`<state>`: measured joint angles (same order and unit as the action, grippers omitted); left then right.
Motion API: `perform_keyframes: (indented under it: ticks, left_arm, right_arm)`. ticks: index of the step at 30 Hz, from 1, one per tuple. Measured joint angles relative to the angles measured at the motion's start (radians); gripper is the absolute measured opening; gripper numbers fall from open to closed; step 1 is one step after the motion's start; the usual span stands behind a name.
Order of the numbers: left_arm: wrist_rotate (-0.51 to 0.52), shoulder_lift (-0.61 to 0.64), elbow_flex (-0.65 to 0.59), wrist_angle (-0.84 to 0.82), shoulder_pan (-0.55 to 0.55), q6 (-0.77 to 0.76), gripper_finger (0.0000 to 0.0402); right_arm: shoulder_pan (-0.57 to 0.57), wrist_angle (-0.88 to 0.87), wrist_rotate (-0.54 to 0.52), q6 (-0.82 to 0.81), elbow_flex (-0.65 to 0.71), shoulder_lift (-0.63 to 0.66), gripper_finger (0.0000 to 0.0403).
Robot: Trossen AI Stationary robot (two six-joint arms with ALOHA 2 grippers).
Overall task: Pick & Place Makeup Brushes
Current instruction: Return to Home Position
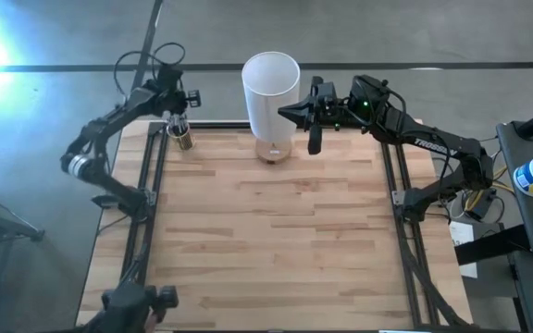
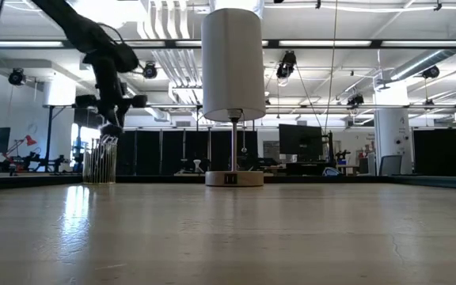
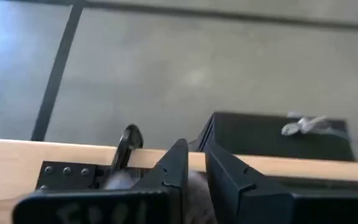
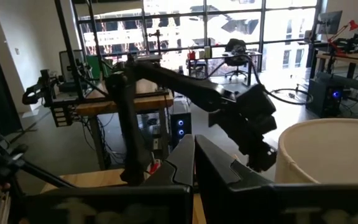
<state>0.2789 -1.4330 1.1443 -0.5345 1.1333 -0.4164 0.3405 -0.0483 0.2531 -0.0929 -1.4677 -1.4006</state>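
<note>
The makeup brushes (image 1: pixel 182 139) stand upright in a small clear cup (image 2: pixel 100 162) at the table's far left corner. My left gripper (image 2: pixel 111 131) hangs just above the cup, slanting down. Its fingers (image 3: pixel 194 163) are open by a narrow gap with nothing seen between their tips. One dark brush end (image 3: pixel 129 140) shows beside the fingers in the left wrist view. My right gripper (image 4: pixel 194 142) is shut and empty. It is held level, high up, close beside the right side of the tall white cylinder (image 1: pixel 271 88).
The white cylinder (image 2: pixel 232 63) stands on a thin post with a round base (image 2: pixel 233 178) at the middle of the far edge. Dark frame rails (image 1: pixel 151 213) run along both sides of the wooden table (image 1: pixel 276 240), whose middle and near part lie bare.
</note>
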Motion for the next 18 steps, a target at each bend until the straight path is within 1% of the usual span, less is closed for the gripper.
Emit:
perform_keyframes:
  ticks: [3,6,10,18]
  left_arm:
    - [-0.002,-0.052,0.036,-0.055,0.002,0.032,0.003]
    - [-0.003,-0.061,0.027,-0.098,-0.003,0.037,0.0008]
    - [0.001,-0.004,-0.006,-0.119,-0.005,0.006,0.0003]
    - [-0.011,0.125,-0.021,-0.107,-0.023,0.005,0.0001]
  right_arm:
    - [0.0,0.0,0.001,-0.001,0.0,0.0,0.0008]
    - [0.0,-0.002,0.006,-0.002,0.0,0.0,0.0008]
    - [0.0,-0.004,0.008,-0.003,0.0,0.0,0.0008]
    - [0.0,-0.005,0.009,0.012,0.0,0.0,0.0008]
